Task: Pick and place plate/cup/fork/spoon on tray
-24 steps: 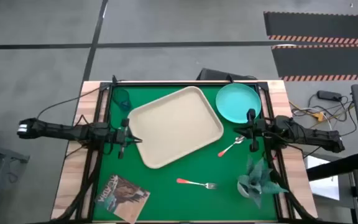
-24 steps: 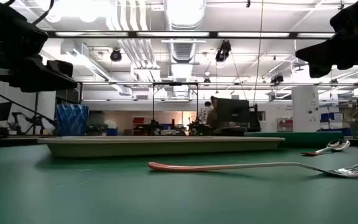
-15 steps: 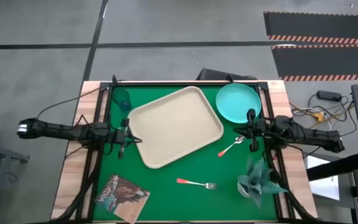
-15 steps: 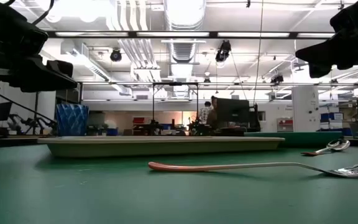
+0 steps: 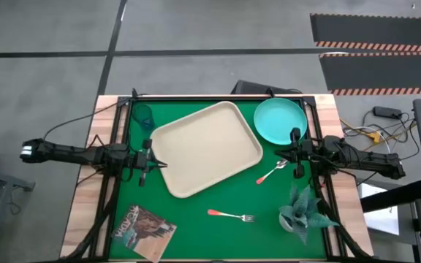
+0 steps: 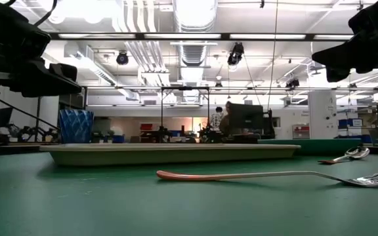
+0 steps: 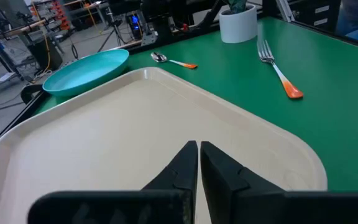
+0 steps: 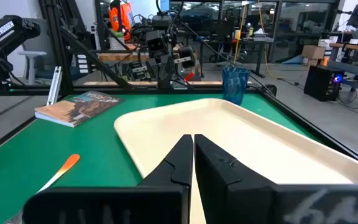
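High view: tray bare, plate bare; left pincer and right pincer pressed together.

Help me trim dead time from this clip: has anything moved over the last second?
Nothing visibly changed. Both arms hang at the table's sides with fingers shut and empty, the tray is bare, and the plate, cup, fork and spoon lie where they were.

Little can be read. White lettering is seen on the other arm's dark housing at ten o'clock in the right wrist view; it appears to read "TROSSEN". A title is printed on the book cover, but it cannot be made out.
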